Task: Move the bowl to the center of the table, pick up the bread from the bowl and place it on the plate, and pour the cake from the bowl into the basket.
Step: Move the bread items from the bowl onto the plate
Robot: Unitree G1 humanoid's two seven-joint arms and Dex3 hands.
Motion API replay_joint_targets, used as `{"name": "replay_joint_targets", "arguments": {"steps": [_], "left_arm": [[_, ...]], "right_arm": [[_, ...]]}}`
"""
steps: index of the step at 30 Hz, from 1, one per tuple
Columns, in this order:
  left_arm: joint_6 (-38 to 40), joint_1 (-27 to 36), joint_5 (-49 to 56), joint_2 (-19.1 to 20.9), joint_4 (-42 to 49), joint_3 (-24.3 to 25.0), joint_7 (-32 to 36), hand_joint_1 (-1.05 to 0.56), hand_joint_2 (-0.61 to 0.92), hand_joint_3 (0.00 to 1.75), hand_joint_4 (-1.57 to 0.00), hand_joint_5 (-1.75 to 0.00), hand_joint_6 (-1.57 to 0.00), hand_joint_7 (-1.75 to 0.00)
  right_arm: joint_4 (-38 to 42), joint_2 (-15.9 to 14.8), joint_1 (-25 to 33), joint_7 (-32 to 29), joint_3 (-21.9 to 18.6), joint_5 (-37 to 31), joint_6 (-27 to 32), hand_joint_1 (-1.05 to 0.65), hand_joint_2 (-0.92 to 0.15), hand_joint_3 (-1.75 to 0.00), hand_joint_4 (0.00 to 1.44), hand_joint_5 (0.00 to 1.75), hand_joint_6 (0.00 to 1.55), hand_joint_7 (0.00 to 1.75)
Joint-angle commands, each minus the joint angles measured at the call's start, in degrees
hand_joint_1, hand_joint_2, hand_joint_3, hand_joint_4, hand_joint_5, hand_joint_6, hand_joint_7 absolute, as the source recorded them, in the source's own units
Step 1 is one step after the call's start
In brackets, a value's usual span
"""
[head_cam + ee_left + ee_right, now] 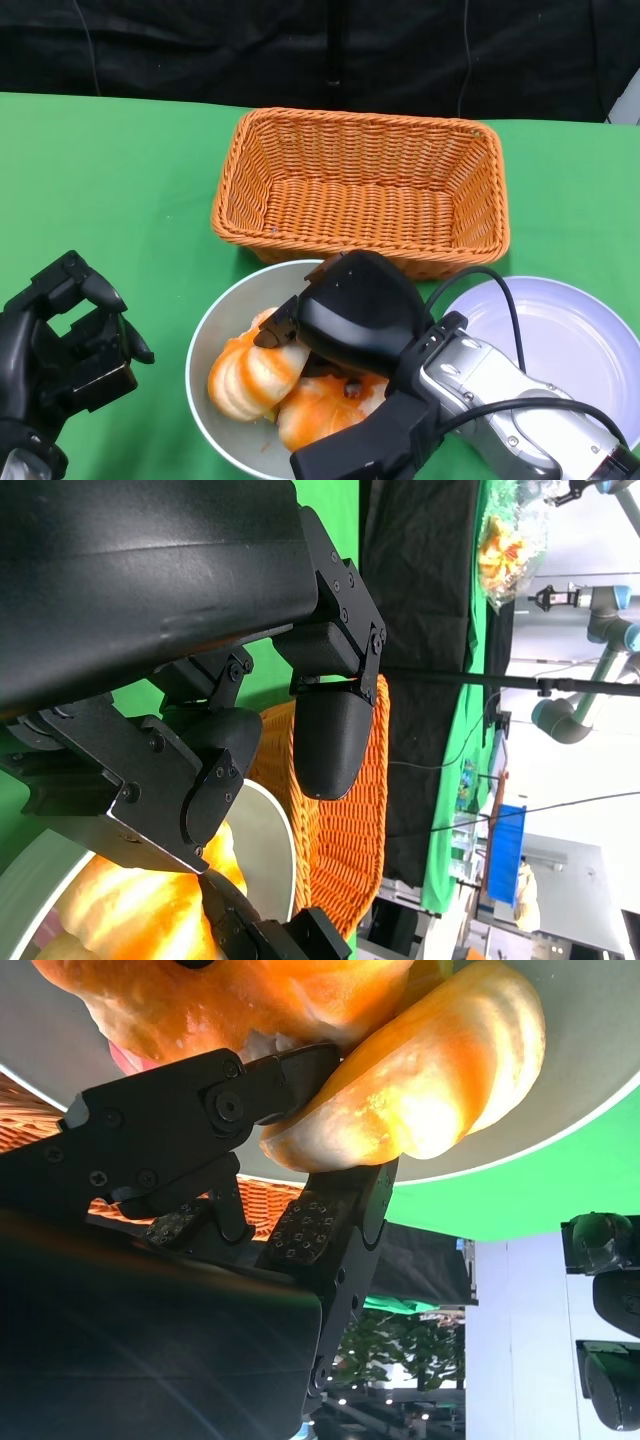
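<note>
While the right robot hand (335, 315) reached down into the bowl (215, 330) at the lower centre of the head view, its black fingers (250, 1090) were pinching the pale orange bread (255, 372), a glossy, ridged roll lying in the left half of the bowl. In the right wrist view one finger lay over the top of the roll and another, with a studded pad, pressed against its underside. A second, deeper orange pastry, the cake (315, 410), lay just beside the bread and partly under the robot hand's rounded black shell.

The bowl was smooth, round and grey-white, and it sat on the green tabletop (120, 170), touching the near wall of the basket (365, 180). The basket was rectangular, woven of orange-brown wicker with a braided rim, and filled the upper centre of the frame. The plate (560, 340), flat, round and pale lilac, lay at the lower right, just beside the bowl and partly covered by the silver forearm and its black cables.

The left robot hand (70, 345) hovered at the lower left, well apart from the bowl, its fingers curled loosely inward and holding nothing. No writing could be read anywhere.
</note>
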Motion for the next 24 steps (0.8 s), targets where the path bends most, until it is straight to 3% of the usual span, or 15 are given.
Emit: {"name": "replay_joint_targets", "arguments": {"steps": [1,12,24], "left_arm": [[-0.3,0.5,0.2,0.6,0.2,0.3,-0.1,0.12,0.54,1.38,-0.87,-1.75,-0.71,-1.74],[2.7,0.8,0.7,0.4,-2.1,0.0,2.1,0.10,0.54,1.37,-0.86,-1.75,-0.72,-1.71],[2.5,1.1,1.0,0.4,-2.3,-0.2,2.4,0.12,0.55,1.36,-0.86,-1.75,-0.71,-1.71]], "right_arm": [[-0.6,-0.8,-0.5,0.1,0.0,0.1,-0.1,-0.21,-0.80,0.00,0.86,1.66,1.25,0.02],[-8.1,-1.1,2.4,-1.5,-1.5,0.2,0.4,-0.26,-0.81,0.00,0.82,1.75,1.25,0.02],[-21.0,-5.5,6.6,-0.2,-5.9,-0.2,-0.1,-0.25,-0.81,0.00,0.85,1.75,1.29,0.04]]}}
